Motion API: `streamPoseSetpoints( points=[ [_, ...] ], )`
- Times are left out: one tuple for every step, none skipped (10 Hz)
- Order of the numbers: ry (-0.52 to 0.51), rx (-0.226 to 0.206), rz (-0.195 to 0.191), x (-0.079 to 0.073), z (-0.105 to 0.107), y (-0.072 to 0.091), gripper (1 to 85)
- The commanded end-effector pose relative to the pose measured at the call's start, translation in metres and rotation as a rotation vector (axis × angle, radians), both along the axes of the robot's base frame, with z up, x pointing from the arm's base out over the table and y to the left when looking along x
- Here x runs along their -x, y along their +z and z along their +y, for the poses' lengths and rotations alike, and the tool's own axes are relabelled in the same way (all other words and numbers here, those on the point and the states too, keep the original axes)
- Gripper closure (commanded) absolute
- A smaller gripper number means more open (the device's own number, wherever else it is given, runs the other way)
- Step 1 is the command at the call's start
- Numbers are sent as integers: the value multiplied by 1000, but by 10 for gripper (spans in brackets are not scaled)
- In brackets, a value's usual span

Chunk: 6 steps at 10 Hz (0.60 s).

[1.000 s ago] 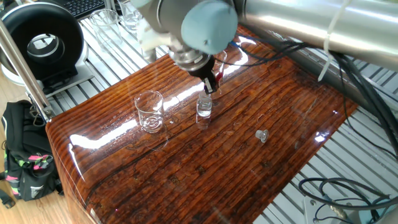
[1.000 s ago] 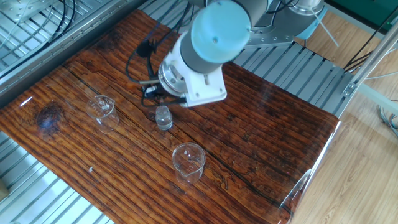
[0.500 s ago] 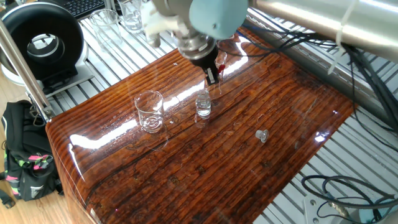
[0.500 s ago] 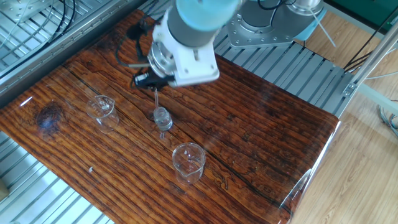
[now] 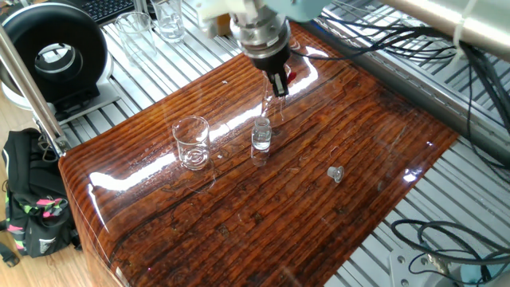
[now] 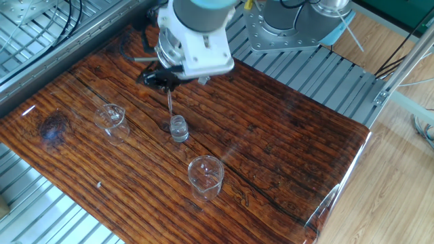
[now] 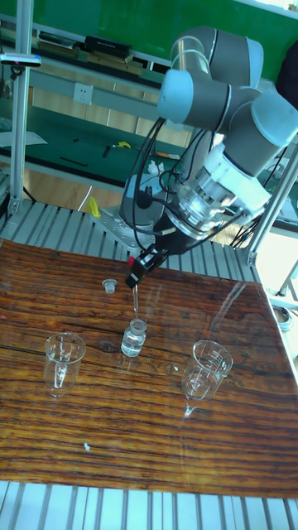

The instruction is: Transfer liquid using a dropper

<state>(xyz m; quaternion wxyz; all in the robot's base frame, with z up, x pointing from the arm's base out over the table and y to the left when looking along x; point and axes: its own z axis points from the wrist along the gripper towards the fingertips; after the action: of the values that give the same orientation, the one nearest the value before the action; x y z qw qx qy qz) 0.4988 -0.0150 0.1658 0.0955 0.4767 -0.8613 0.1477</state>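
Tall fixed view | dropper (image 7: 135, 296) gripped in end effector (image 7: 139, 270) | above vial (image 7: 133, 338)

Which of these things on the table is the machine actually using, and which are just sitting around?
In use:
pincer
dropper held in it
small vial beneath the dropper

Lying about:
beaker
second beaker
small cap
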Motion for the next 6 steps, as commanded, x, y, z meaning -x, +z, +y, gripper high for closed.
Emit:
streamPoseSetpoints(
  points=[
    [-1,-53,10,7,-2,12,837],
    [0,-60,7,6,-5,15,837],
    [-4,-66,-9,3,-11,18,837],
    [-3,-59,-23,0,-20,23,837],
    [-5,-56,-30,0,-30,29,837],
    [-6,-66,-37,-1,-39,35,837]
  ],
)
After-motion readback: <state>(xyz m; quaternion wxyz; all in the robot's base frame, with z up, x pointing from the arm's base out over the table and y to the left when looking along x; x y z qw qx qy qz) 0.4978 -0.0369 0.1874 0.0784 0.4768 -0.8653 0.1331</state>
